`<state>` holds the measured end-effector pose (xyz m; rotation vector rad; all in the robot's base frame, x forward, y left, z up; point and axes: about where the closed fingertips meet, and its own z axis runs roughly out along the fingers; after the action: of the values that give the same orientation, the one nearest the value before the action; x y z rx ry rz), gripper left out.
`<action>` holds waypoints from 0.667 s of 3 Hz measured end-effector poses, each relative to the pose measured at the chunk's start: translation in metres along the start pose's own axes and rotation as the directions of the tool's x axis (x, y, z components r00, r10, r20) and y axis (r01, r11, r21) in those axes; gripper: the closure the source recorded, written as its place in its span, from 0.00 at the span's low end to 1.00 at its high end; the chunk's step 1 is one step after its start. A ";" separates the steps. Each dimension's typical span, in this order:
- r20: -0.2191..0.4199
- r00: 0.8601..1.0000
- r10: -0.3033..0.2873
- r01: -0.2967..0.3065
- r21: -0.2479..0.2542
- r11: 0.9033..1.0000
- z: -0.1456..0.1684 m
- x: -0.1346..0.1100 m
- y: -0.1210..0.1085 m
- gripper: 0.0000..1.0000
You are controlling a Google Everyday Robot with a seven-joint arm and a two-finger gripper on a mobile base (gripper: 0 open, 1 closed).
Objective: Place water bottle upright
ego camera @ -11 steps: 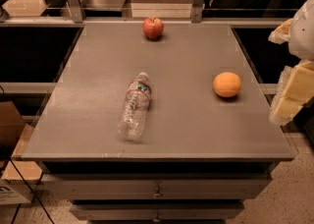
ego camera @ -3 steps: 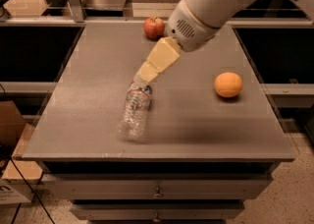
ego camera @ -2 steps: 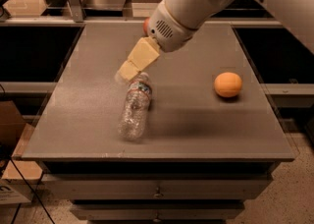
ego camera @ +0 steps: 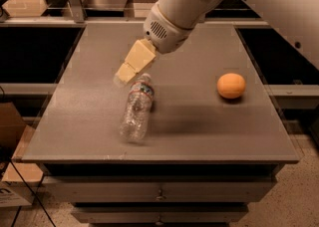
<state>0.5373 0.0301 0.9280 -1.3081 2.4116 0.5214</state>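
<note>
- My gripper (ego camera: 123,75) hung low over the left-centre of the grey table (ego camera: 209,126), its cream tip pointing down and toward the table's left side.
- Whether it was open or closed I could not tell; from this angle it showed as one pale block.
- It held nothing.
- The tip sat just beside the cap end of the water bottle (ego camera: 137,110), on the bottle's upper left; I could not tell whether it touched the cap or stood just clear of it.
- The water bottle lay on its side on the tabletop, not upright, its white cap (ego camera: 145,77) toward the far edge and its base toward the near edge, tilted slightly to the left.
- Its red-and-blue label band (ego camera: 141,91) showed just below the neck, and the clear crinkled body ran down from there.
- My white arm (ego camera: 175,13) came in from the upper right, crossing above the far half of the table.
- An orange (ego camera: 231,85) rested on the right side of the table, well apart from the bottle and from me.
- A soft shadow lay on the tabletop to the right of the bottle.
</note>
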 end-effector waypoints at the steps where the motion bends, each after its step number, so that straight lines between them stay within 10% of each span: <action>1: -0.115 0.993 0.038 -0.038 0.001 0.999 0.019 0.002 -0.002 0.00; 2: -0.221 0.973 0.073 -0.074 0.004 0.997 0.035 0.009 -0.004 0.00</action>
<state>0.5403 0.0387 0.8925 -1.3460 2.6495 0.4200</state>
